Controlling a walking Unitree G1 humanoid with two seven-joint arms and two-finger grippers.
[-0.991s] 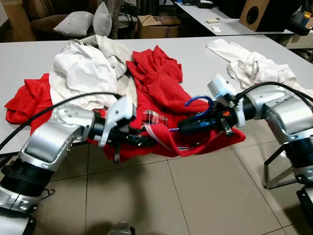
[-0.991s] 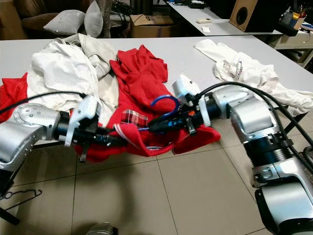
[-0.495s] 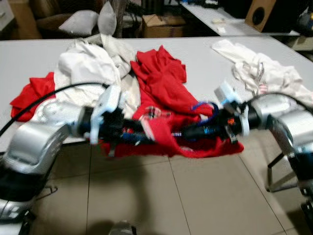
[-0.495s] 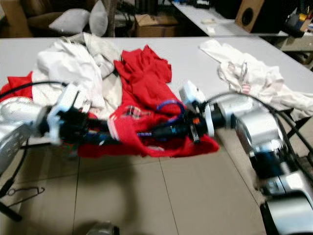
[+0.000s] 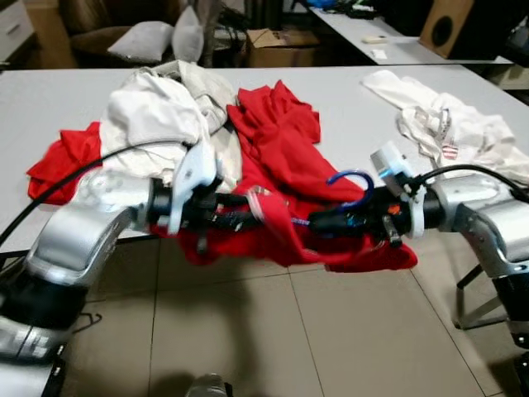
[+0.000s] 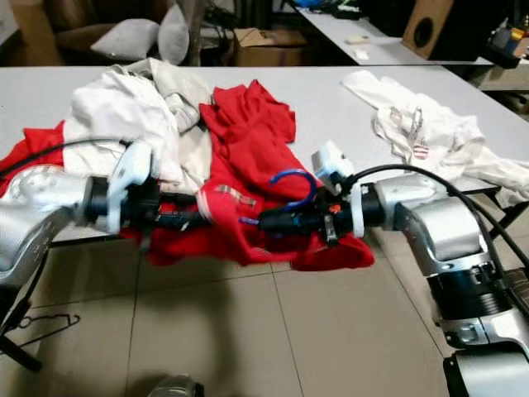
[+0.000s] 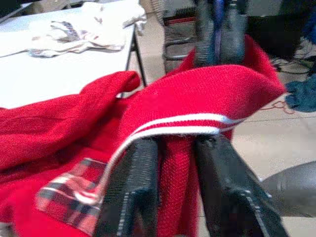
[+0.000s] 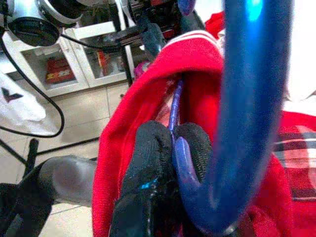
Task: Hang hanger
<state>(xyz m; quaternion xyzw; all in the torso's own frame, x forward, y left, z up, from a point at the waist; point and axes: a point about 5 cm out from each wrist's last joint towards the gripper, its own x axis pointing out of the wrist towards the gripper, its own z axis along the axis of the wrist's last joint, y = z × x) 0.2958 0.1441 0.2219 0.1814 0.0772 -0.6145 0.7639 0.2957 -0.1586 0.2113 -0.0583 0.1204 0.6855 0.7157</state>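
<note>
A red sweater (image 5: 285, 240) with a white-striped collar hangs off the table's front edge, stretched between my two grippers. My left gripper (image 5: 246, 220) is open at the collar; in the left wrist view its black fingers (image 7: 132, 190) stand apart at the striped band (image 7: 173, 129). My right gripper (image 5: 319, 222) is shut on a blue hanger (image 5: 350, 179) whose hook curves up above the fingers. In the right wrist view the fingertips (image 8: 154, 160) clamp the blue hanger (image 8: 251, 98) at the neck, and its thin blue bar runs into the sweater's neck opening.
More red cloth (image 5: 277, 136) and a heap of white clothes (image 5: 157, 116) lie on the grey table (image 5: 50, 99). Another white garment (image 5: 446, 124) lies at the right. A black wire hanger (image 6: 41, 322) lies on the tiled floor at the left.
The camera has shifted and the middle frames are blurred. The right gripper keeps its hold; the sweater now hangs a little higher and more level between the grippers.
</note>
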